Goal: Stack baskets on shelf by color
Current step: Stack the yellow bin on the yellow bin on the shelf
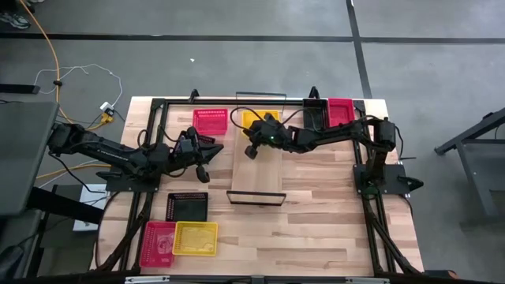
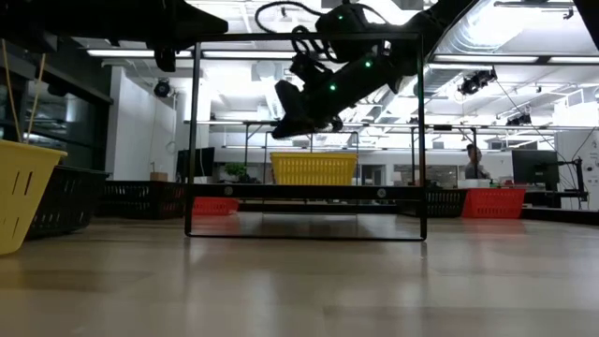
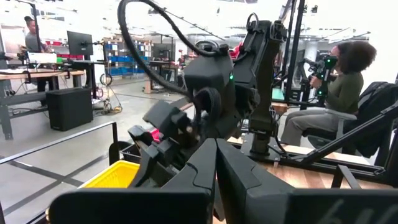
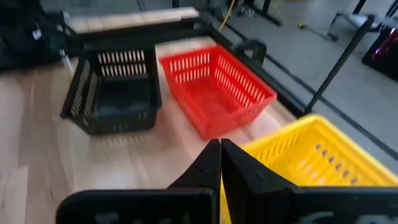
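From above, the shelf (image 1: 257,162) lies in the middle of the tabletop (image 1: 316,229), running from twelve to six o'clock with a black wire frame at each short end. A yellow basket (image 1: 251,118) sits on its twelve o'clock end. The right gripper (image 1: 251,150) hangs over the plank just on the six o'clock side of that basket; the left gripper (image 1: 203,168) waits at nine o'clock of the shelf, off the plank. A pink-red basket (image 1: 210,121) lies at eleven o'clock beside the shelf. At one o'clock a black basket (image 1: 315,113) and a pink-red one (image 1: 341,111) sit side by side. Toward seven o'clock lie another black basket (image 1: 187,206), and nearer the edge a pink-red basket (image 1: 157,243) touching a yellow one (image 1: 195,237).

At table height, the yellow basket (image 2: 314,168) stands upright on the raised shelf (image 2: 309,190), and the right gripper (image 2: 292,124) hovers above it, apart from it, holding nothing.

The left wrist camera shows its own fingers (image 3: 205,168) closed together and empty, with the right arm (image 3: 217,93) ahead and a seated person (image 3: 336,93) beyond the table.

The right wrist camera shows its fingers (image 4: 214,165) pressed together with nothing between them, the yellow basket (image 4: 311,155) just beside them, and a pink-red basket (image 4: 214,90) and a black basket (image 4: 115,93) farther off.
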{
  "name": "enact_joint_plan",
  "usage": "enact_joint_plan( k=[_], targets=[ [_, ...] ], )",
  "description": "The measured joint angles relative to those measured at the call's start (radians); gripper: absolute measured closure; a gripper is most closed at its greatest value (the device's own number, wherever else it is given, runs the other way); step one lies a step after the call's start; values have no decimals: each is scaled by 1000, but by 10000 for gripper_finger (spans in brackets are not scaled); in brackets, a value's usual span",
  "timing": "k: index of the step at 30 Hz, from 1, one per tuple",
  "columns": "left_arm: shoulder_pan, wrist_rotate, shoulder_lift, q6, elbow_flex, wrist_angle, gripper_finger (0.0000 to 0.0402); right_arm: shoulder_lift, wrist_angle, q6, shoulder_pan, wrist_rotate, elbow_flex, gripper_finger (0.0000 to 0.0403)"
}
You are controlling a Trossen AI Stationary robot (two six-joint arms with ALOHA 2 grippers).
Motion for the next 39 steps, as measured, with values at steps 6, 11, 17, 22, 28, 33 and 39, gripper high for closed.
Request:
enact_joint_plan(
  k=[6, 11, 17, 22, 28, 33, 39],
  targets=[
    [0, 0, 0, 0, 0, -8, 401, -77, -87, -116, 1, 8, 0, 403],
    [0, 0, 0, 10, 0, -33, 401, -212, -346, -152, 1, 55, 0, 403],
    [0, 0, 0, 34, 0, -58, 401, -389, -556, -126, 1, 93, -73, 403],
    [0, 0, 0, 35, 0, -64, 401, -609, -479, -32, 2, 95, -306, 403],
    [0, 0, 0, 66, 0, -61, 401, -842, -143, 56, 2, -28, -601, 403],
    [0, 0, 0, 72, 0, -60, 401, -940, 114, 72, 2, -137, -741, 403],
    [0, 0, 0, 107, 0, -60, 401, -959, 152, 93, 2, -172, -757, 403]
  ],
)
